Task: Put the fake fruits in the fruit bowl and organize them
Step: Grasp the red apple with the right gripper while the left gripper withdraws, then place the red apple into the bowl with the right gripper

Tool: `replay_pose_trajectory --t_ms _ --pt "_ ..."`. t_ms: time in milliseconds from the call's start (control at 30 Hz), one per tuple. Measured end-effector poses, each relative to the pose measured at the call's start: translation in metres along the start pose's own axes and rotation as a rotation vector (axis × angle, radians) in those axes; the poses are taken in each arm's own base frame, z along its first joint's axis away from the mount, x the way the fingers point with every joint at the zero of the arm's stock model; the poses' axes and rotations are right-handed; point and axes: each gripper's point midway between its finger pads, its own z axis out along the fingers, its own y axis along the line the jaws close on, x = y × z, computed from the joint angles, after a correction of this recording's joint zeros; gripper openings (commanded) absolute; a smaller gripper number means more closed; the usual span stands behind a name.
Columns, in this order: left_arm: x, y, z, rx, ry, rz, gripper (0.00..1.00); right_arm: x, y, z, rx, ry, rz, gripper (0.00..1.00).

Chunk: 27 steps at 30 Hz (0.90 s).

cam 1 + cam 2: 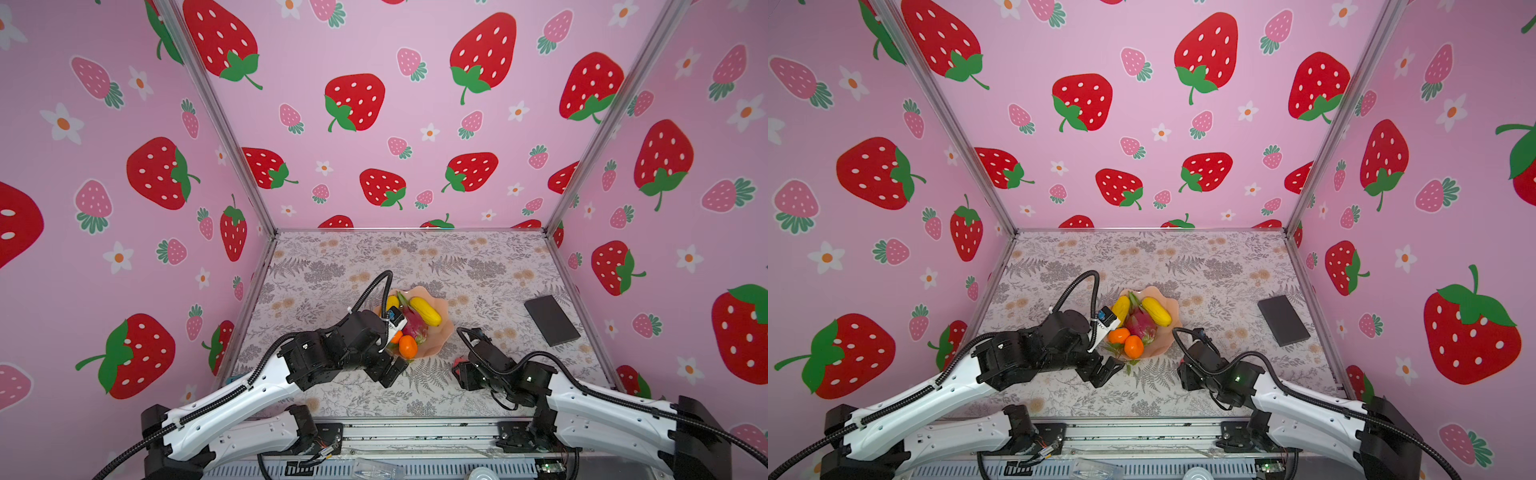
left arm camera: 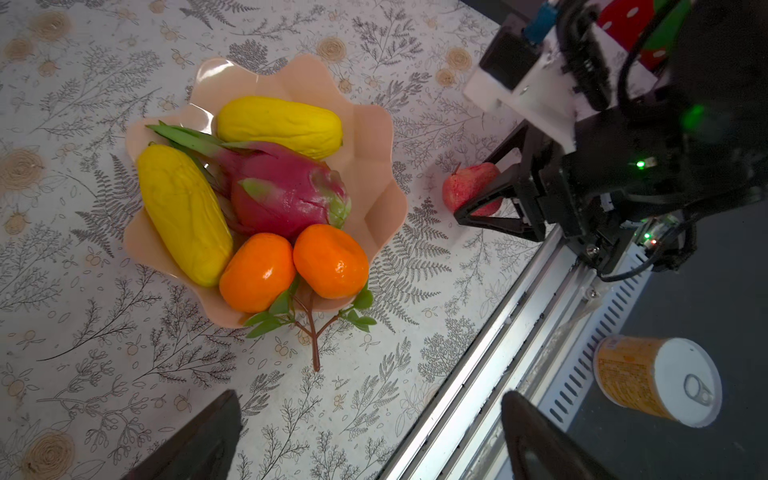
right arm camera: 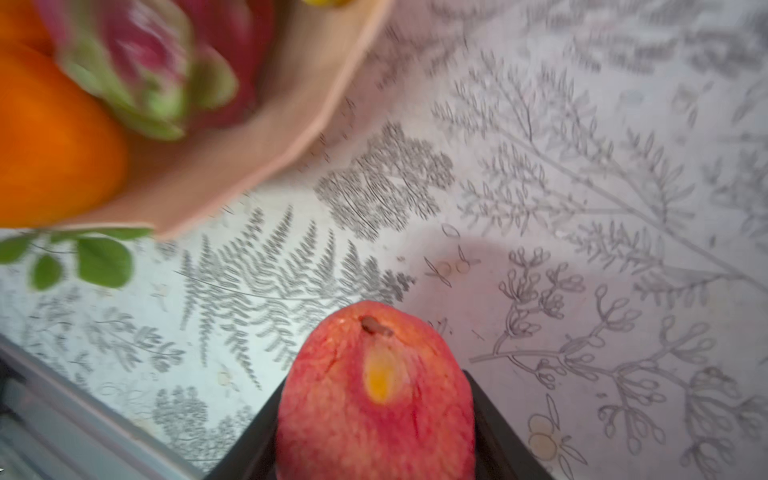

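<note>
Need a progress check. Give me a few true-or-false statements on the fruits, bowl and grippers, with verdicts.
1. The apple lies in the fruit bowl. False: it is on the table, outside the bowl, between the fingers of the right gripper.
2. Both oranges sit in the bowl. True.
3. The left gripper holds an orange. False: it is open and empty.
4. The dragon fruit lies between the two yellow fruits. True.

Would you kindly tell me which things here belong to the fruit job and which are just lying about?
Job: fruit bowl, two yellow fruits, joined oranges, dragon fruit, apple.
Lying about: dark flat slab, can off the table.
</note>
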Motion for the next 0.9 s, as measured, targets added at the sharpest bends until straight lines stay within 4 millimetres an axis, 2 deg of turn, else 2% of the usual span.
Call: replay_pose_trajectory --t_ms 100,167,233,300,500,733,900 --pt "-0.006 0.012 0.002 -0.037 -0.030 -0.049 0.99 -0.041 0.025 -0.020 -0.054 -0.103 -0.045 0.57" --pt "-0.010 0.020 0.004 -0.056 -0.048 -0.075 0.99 -0.063 0.037 -0.026 -0.067 -0.141 -0.076 0.56" --pt "-0.012 0.026 0.005 -0.070 -0.058 -0.097 0.99 -0.083 0.044 -0.023 -0.060 -0.159 -0.101 0.56" --pt "-0.014 0.029 0.006 -0.076 -0.062 -0.108 0.99 -0.096 0.044 -0.010 -0.034 -0.151 -0.126 0.56" --pt "-0.015 0.031 0.008 -0.082 -0.061 -0.119 0.99 -0.089 0.029 0.027 0.011 -0.051 -0.169 0.57" --pt "-0.017 0.037 0.011 -0.095 -0.067 -0.138 0.99 -0.092 0.025 0.038 -0.014 -0.032 -0.180 0.61" --pt "-0.014 0.040 0.016 -0.101 -0.053 -0.145 0.99 -0.088 0.021 0.049 -0.013 0.003 -0.187 0.61"
